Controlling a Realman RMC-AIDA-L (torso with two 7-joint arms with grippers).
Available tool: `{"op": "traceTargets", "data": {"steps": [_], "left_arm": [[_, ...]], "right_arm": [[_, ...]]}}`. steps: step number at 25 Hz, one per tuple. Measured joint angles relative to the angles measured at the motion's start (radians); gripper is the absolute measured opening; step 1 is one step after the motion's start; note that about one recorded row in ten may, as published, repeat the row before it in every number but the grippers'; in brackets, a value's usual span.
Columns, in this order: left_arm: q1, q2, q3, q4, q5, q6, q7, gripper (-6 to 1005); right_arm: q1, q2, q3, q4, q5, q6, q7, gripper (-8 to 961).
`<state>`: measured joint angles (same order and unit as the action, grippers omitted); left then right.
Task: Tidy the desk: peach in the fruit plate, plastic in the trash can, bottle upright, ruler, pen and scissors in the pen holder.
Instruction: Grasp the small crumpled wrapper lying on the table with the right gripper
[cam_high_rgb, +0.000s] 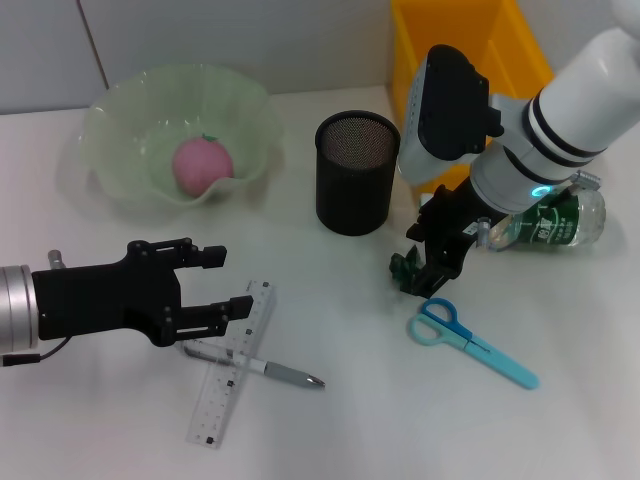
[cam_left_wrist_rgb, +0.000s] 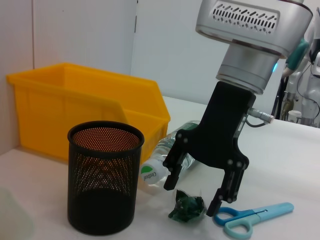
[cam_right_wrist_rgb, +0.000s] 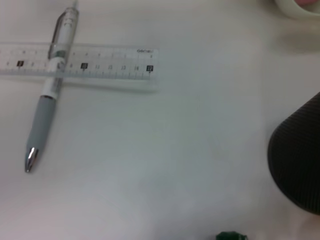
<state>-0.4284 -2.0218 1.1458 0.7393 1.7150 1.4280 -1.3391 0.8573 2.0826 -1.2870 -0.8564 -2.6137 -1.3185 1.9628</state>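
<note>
Crumpled dark-green plastic (cam_left_wrist_rgb: 187, 207) lying on the desk (cam_high_rgb: 350, 420), straddled by the spread right pincer (cam_left_wrist_rgb: 195, 199); left pincer (cam_high_rgb: 222, 282) spread.

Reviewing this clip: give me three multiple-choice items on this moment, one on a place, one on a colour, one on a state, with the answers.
1. Where is the peach?
A. in the green fruit plate
B. in the pen holder
C. on the ruler

2. What colour are the scissors?
A. red
B. light blue
C. black

3. How is the bottle?
A. upright
B. inside the yellow bin
C. lying on its side

Answers: 1 A, it sits in the plate's bowl. 2 B, handles and blades show light blue. 3 C, it lies flat behind the right gripper, which is open over the green plastic.
</note>
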Motion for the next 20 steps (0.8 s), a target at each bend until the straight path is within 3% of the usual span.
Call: {"op": "traceTargets", "data": {"steps": [15,20], "left_arm": [[-0.001,0.0,0.0,0.0,0.0,0.0,0.004,725],[-0.001,0.0,0.0,0.0,0.0,0.001,0.004,725]], "right_arm": [[0.013,0.002,-0.015,0.07,0.026,0.064,-0.008,758],[0.011,0.002,-0.015,0.075,0.032,0.071,-0.008,587]]}}
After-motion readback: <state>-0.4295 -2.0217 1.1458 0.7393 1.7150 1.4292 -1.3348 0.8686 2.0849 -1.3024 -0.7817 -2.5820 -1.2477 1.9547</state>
